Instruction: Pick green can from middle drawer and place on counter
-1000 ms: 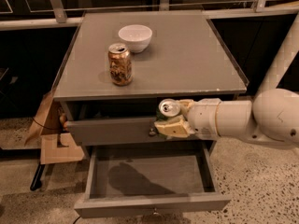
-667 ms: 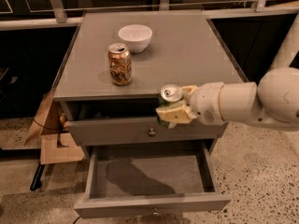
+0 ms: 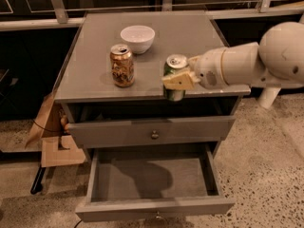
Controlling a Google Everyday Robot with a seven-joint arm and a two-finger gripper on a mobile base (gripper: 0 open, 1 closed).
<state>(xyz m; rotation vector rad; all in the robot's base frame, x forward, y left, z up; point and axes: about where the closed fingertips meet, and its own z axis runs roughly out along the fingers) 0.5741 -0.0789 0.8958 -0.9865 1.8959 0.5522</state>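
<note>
My gripper is shut on the green can, a dark green can with a silver top. It holds the can upright at the counter's front edge, right of centre; the can's bottom hangs just in front of and below that edge. The white arm reaches in from the right. The middle drawer stands pulled open below, its flat grey floor bare, with its brass knob at the front.
A gold-brown patterned can stands on the counter left of the green can. A white bowl sits behind it. A shut drawer front with a knob lies above the open drawer. A cardboard box stands on the floor at left.
The gripper has risen with the green can from in front of the upper drawer front up to the counter's front edge.
</note>
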